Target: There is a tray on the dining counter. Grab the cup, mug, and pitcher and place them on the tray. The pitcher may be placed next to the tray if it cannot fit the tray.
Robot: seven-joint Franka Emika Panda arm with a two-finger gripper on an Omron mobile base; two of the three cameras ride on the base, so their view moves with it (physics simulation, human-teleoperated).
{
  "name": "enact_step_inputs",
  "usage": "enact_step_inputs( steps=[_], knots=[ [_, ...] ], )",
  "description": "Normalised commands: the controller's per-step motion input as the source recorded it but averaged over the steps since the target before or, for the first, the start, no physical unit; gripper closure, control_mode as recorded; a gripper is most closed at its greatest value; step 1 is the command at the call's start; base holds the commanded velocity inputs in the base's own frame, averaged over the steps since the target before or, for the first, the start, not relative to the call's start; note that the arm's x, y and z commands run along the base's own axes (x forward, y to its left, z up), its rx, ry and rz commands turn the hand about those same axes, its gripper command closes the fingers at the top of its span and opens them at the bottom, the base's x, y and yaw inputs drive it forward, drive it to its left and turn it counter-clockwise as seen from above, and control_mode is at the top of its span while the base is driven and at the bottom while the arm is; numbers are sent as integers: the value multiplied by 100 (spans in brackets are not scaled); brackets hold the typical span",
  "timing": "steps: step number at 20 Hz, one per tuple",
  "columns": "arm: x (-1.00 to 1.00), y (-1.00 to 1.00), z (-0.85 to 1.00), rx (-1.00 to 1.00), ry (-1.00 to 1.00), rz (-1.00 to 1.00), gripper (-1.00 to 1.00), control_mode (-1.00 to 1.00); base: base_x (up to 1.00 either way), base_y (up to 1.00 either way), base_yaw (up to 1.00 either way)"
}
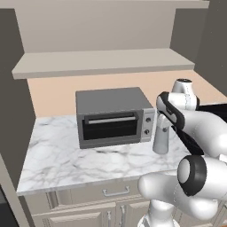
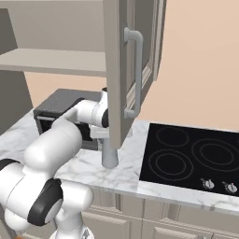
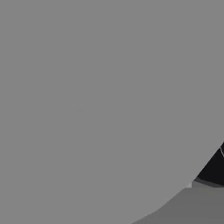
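The tall grey-silver pitcher (image 1: 161,141) stands upright on a marble counter (image 1: 66,155), just right of a toaster oven. My gripper (image 1: 165,119) sits at the pitcher's neck, and the white hand hides the fingers. From the right, the gripper (image 2: 106,135) is at the top of the pitcher (image 2: 110,158). The pitcher's grey wall (image 3: 87,109) is pressed close in the hand view. The jaws stand wide, and the pitcher rests on the counter. The tray, cup, mug and dining counter are out of view.
A grey toaster oven (image 1: 113,116) stands left of the pitcher. A black cooktop (image 2: 191,156) lies to its right. An open cabinet door (image 2: 128,70) with a bar handle hangs just above the hand. A shelf (image 1: 102,62) runs along the wall.
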Motion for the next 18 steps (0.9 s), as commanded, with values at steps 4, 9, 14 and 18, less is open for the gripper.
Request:
enact_step_inputs(
  steps=[4,9,14,18],
  knots=[
    [0,0,-12,0,0,0,-100,-100,0,0,0],
    [0,0,-1,0,0,0,-100,-100,0,0,0],
    [0,0,0,0,0,0,-100,-100,0,0,0],
    [0,0,0,0,0,0,-100,-100,0,0,0]
  ],
)
